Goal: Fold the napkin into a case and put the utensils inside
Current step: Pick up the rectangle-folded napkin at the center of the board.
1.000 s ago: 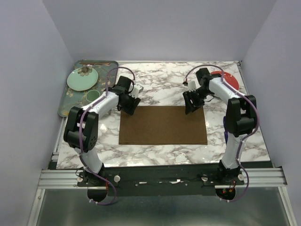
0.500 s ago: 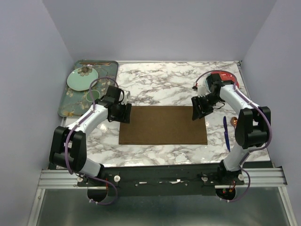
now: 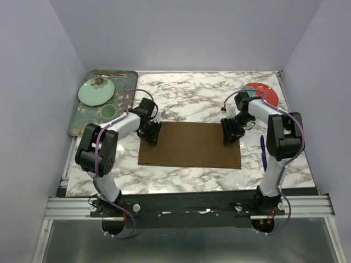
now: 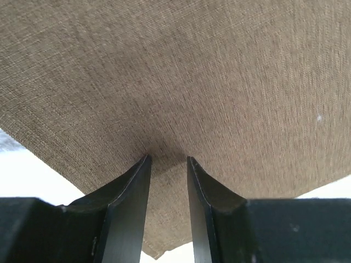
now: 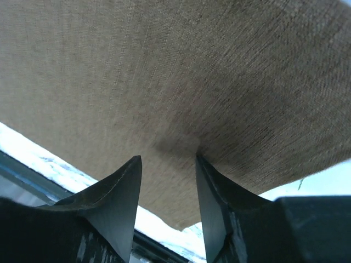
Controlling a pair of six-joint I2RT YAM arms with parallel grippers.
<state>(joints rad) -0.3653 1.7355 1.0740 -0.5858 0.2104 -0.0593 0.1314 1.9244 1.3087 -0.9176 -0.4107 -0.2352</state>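
Observation:
The brown napkin [image 3: 189, 145] lies flat and unfolded in the middle of the marble table. My left gripper [image 3: 149, 131] is down on its far left corner. In the left wrist view [image 4: 167, 159] the jaws stand a little apart with both tips pressing on the cloth [image 4: 192, 71]. My right gripper [image 3: 229, 131] is down on the far right corner. Its jaws [image 5: 167, 158] stand slightly apart with their tips on the cloth [image 5: 164, 66]. The blue-handled utensil [image 3: 263, 153] lies on the table right of the napkin. The copper-brown utensil is hidden behind my right arm.
A dark green floral tray [image 3: 77, 123] at the far left holds a pale green plate [image 3: 96, 91] and a small green cup [image 3: 108, 112]. A red plate [image 3: 266, 93] sits at the far right. Grey walls enclose the table.
Both grippers have come down onto the napkin's far corners. The left arm swung in from the left edge. The right arm pulled in and now covers the copper utensil. The napkin has shifted slightly.

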